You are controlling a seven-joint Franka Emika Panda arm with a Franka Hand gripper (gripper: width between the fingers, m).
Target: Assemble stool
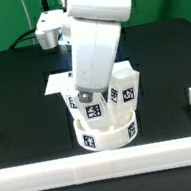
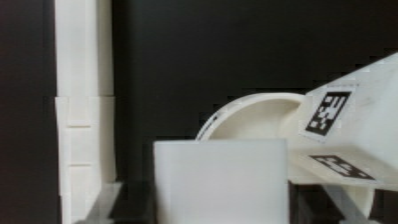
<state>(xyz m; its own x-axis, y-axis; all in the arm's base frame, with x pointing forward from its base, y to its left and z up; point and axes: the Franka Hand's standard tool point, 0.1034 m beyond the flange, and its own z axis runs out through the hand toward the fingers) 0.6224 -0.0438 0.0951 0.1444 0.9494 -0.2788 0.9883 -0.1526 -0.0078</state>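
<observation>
No readable text, brand or number anywhere. Only black-and-white square tags [image 1: 88, 141], patterns with no characters: two on the rim of the white round plastic disc seat [image 1: 111, 138], two on each of the short white blocky legs [image 1: 128, 83] above it. Wrist view: two tags on a white blocky leg [image 2: 356, 135].

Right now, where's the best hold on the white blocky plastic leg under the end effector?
Probably its upper end, across two flat opposite faces, coming from above: the white blocky plastic leg stands upright on the round white disc seat.
</observation>
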